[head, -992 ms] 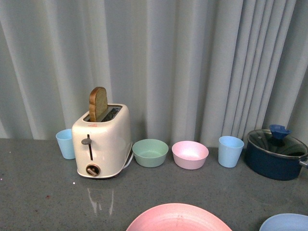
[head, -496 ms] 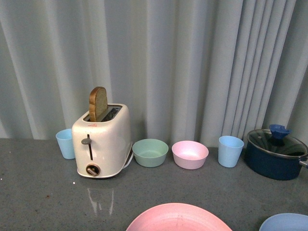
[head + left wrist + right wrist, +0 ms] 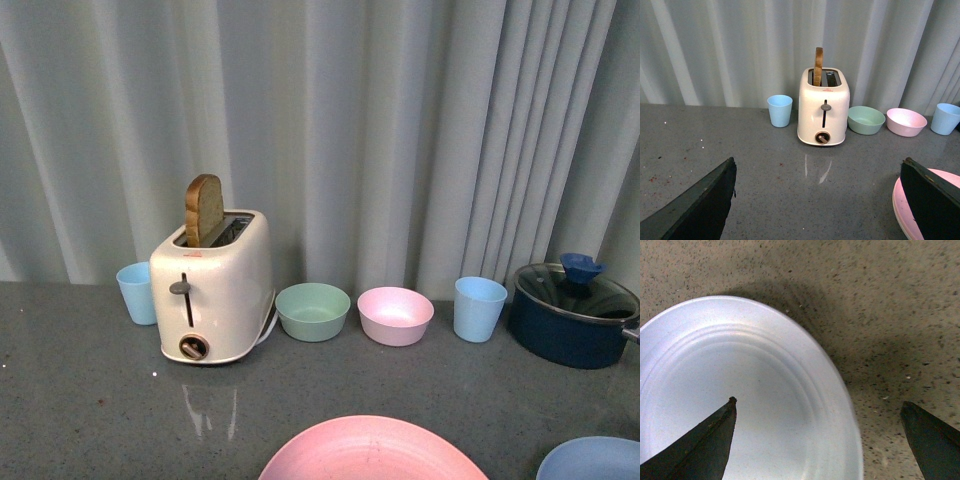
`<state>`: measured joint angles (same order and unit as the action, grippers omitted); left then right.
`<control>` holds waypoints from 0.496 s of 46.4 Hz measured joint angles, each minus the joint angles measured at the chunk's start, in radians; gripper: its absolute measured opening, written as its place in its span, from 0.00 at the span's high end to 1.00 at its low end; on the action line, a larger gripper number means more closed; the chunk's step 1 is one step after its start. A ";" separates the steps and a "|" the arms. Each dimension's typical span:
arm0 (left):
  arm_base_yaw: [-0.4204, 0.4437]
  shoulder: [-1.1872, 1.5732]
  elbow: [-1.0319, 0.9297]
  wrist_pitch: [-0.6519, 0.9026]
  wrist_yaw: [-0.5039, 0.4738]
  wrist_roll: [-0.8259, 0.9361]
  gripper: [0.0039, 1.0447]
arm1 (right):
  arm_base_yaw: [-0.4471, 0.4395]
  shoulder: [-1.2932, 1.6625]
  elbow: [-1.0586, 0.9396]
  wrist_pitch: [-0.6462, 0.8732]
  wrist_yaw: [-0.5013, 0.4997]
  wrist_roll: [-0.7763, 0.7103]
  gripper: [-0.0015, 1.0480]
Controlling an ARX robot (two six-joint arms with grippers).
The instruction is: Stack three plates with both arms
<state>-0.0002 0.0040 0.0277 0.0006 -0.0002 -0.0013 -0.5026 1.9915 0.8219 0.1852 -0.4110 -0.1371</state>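
The right gripper (image 3: 818,402) is hanging spread wide over the light blue plate (image 3: 740,390). One finger is sitting above the plate's well and the other above the grey countertop (image 3: 900,315), so the rim is running between the jaws. I cannot tell whether either tip is touching yet.

The left gripper (image 3: 818,160) is also gaping open and holding nothing. It is hovering over bare counter, with the pink plate (image 3: 901,200) just beside one finger. In the front view both plates are lying at the near edge of the counter, pink at centre and blue to the right. The third plate is not showing anywhere.

The danger I am seeing is that low, thin rim lying flat on a smooth surface. A wedge finger closing there is likely to ride over the lip, or shove the plate sideways, rather than bite. Pinched at one edge only, a wide plate is liable to droop and slip. The toaster (image 3: 212,290) and bowls are standing well back, out of harm's way.
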 joint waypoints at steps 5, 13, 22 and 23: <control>0.000 0.000 0.000 0.000 0.000 0.000 0.06 | 0.023 0.028 0.000 0.013 0.001 0.011 0.07; 0.000 0.000 0.000 0.000 0.000 0.000 0.06 | 0.053 0.058 -0.010 0.024 0.011 0.014 0.07; 0.000 0.000 0.000 0.000 0.000 0.000 0.06 | 0.069 0.090 -0.023 0.024 0.035 0.013 0.07; 0.000 0.000 0.000 0.000 0.000 0.000 0.06 | 0.068 0.092 -0.024 0.025 0.038 0.010 0.07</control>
<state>-0.0002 0.0040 0.0277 0.0006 -0.0002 -0.0013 -0.4343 2.0838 0.7979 0.2104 -0.3733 -0.1276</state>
